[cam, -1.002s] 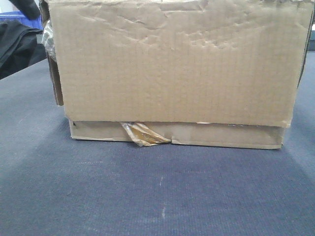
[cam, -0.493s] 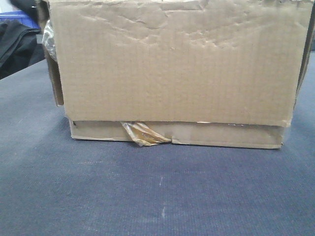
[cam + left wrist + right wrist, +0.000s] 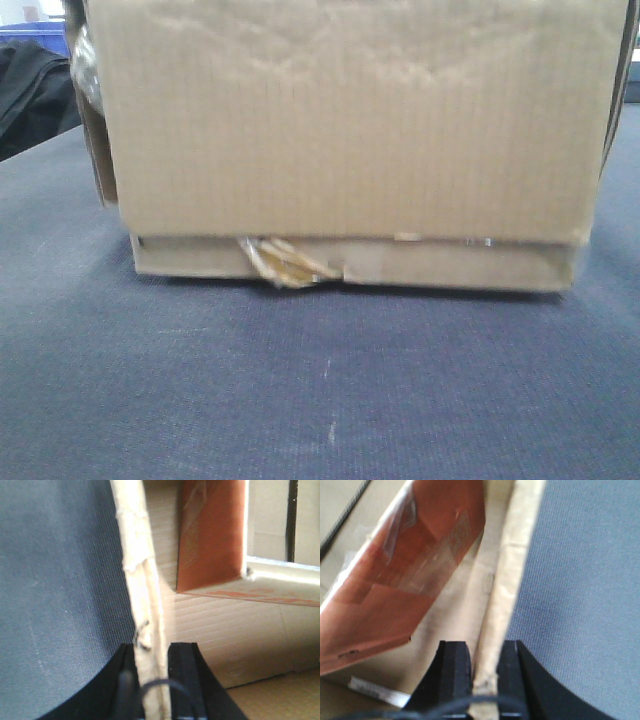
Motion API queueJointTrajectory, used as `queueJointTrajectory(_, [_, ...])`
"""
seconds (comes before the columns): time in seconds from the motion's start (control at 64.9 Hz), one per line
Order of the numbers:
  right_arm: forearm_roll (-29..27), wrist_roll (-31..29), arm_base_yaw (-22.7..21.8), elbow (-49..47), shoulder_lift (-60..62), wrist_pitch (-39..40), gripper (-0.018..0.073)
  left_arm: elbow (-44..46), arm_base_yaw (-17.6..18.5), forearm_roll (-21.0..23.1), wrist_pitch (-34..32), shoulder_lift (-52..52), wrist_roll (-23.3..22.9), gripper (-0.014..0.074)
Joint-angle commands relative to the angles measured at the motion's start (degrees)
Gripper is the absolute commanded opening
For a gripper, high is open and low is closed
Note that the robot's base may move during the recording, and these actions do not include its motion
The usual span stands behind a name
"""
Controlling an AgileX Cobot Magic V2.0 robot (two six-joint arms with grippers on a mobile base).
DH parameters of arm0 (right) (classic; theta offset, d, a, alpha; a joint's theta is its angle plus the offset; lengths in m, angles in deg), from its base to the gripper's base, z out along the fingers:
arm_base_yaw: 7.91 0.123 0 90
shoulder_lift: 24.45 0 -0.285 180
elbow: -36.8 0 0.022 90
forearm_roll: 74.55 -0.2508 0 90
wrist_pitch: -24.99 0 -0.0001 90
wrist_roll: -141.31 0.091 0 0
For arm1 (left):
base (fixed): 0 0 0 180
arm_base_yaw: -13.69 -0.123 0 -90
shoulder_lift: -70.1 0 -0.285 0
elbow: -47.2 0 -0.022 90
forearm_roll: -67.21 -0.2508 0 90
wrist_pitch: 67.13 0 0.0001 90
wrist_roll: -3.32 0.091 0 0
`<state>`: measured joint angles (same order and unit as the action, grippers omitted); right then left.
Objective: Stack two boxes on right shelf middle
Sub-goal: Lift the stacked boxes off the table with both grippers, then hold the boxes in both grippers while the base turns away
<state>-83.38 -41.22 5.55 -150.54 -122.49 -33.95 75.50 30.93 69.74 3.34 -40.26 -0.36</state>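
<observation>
A large plain cardboard box (image 3: 350, 130) fills the front view, with torn yellowish tape (image 3: 285, 262) at its lower edge. It looks blurred, with a dark shadow under its base. My left gripper (image 3: 152, 662) is shut on the box's left wall (image 3: 140, 580), one finger outside and one inside. On the opposite side, my right gripper (image 3: 484, 667) is shut on the right wall (image 3: 512, 565) in the same way. A smaller orange-brown box (image 3: 212, 535) lies tilted inside the big one, its taped face (image 3: 410, 575) showing in the right wrist view. The shelf is out of view.
The box is over a blue-grey cloth tabletop (image 3: 320, 400). At the far left lie a black fabric heap (image 3: 35, 90) and a blue plastic bin (image 3: 35, 35) behind it.
The box has shifted up and slightly left in the front view and is now blurred, with a shadow under its base. The dark object at the top left corner is gone.
</observation>
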Motion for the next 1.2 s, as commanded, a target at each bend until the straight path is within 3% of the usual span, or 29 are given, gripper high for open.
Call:
queueJointTrajectory(0.0, [1.7,-0.4,-0.3,-0.6,4.1,3.8,-0.0154,0.4,-0.2,-1.6,-0.5,4.4,0.2,-0.0111])
queueJointTrajectory(0.54, [1.7,-0.4,-0.3,-5.0,19.5,15.4,-0.0154,0.4,-0.2,-1.6,-14.8,22.1,0.2,-0.0111])
queueJointTrajectory(1.187, [1.7,-0.4,-0.3,-6.9,20.0,15.3,-0.0154,0.4,-0.2,-1.7,-14.6,22.8,0.2,-0.0111])
